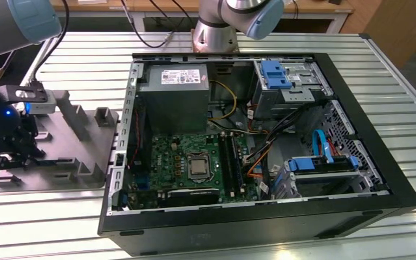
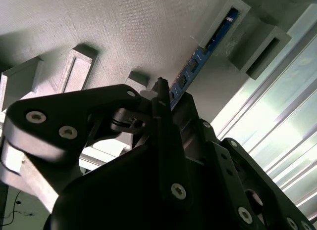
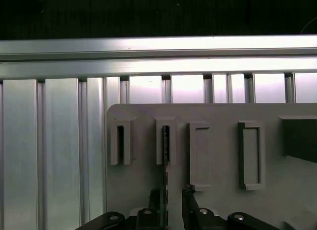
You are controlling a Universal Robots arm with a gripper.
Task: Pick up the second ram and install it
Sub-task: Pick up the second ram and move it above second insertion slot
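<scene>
Grey holder plate (image 1: 92, 142) lies on the table (image 1: 400, 81) at 9 o'clock of the computer case (image 1: 383, 160) in the exterior view. The second ram (image 2: 197, 62) stands on edge in one slot of this plate. The gripper (image 3: 172, 191) is at it, jaws closing, one on each side of the ram, with a gap visible

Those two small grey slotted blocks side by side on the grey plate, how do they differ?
The light grey slotted block nearer the plate's edge has a dark, empty slot. The neighbouring light grey slotted block holds one end of the thin bluish-green circuit-board stick. The empty block stands by the edge of the flat grey plate. The filled one stands between it and a wider grey frame block. Both match in colour, shape and size.
</scene>
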